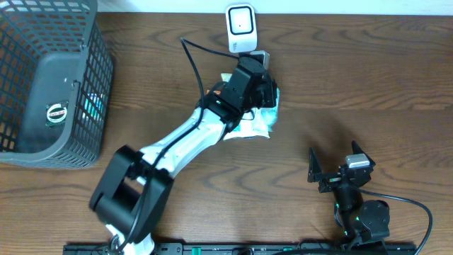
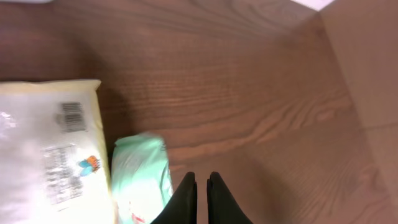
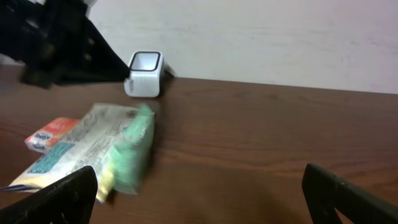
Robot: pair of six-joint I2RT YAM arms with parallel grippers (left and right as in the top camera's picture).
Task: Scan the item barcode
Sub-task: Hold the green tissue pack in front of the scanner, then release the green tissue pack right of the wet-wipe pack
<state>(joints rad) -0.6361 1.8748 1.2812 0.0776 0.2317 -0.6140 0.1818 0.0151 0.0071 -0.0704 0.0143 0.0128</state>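
Left gripper (image 2: pixel 199 198), shut and empty, hovers over green packet's top edge; right gripper (image 1: pixel 337 166) gapes wide, empty; scanner (image 1: pixel 241 27) at table's twelve.

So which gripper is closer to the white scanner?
Left. The left gripper is just in front of the scanner, above the packets; the right gripper sits far off near the front edge.

Overhead: the left arm (image 1: pixel 187 142) hides most of the packets (image 1: pixel 260 127); the basket (image 1: pixel 15 42) is cropped at the left edge. Left wrist: the white pack (image 2: pixel 50 149) runs off-frame, its barcode (image 2: pixel 73 116) blurred beyond reading.
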